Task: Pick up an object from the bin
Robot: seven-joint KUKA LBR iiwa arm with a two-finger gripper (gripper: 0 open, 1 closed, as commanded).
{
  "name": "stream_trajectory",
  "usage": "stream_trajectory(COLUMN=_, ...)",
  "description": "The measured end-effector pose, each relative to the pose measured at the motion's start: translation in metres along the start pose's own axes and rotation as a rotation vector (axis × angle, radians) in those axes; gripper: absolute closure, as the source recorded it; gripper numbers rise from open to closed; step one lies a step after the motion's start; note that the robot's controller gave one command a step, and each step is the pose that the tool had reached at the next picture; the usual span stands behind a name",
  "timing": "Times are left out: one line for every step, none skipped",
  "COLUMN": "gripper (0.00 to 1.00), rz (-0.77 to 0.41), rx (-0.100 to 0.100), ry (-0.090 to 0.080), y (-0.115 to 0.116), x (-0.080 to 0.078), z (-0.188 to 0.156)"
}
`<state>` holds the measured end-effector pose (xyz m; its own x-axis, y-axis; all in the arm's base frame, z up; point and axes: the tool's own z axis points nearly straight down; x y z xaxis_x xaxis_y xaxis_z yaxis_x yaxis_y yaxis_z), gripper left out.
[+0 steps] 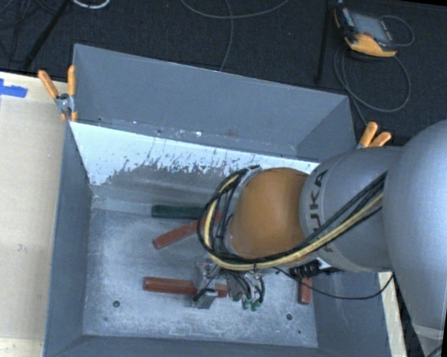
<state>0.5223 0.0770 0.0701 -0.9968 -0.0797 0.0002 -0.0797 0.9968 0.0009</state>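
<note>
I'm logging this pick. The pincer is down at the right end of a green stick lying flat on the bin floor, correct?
No. The camera view shows that the stick is reddish-brown, not green; the pincer is at its right end, on the bin floor.

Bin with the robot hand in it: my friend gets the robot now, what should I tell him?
Hand: low in the bin, at the right end of the lower brown stick; open or shut, can't tell.
Other things: tilted brown stick just behind it, dark green stick further back, short brown piece on the right.
Done: nothing lifted; the lower stick lies on the floor.
Left: grip one thing and lift it out.
</note>
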Motion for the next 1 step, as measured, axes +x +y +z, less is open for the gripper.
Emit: stream_trajectory(gripper=1.0, rz=-0.384, rx=0.002, ry=-0.008, y=0.0011, x=0.014, z=-0.2479)
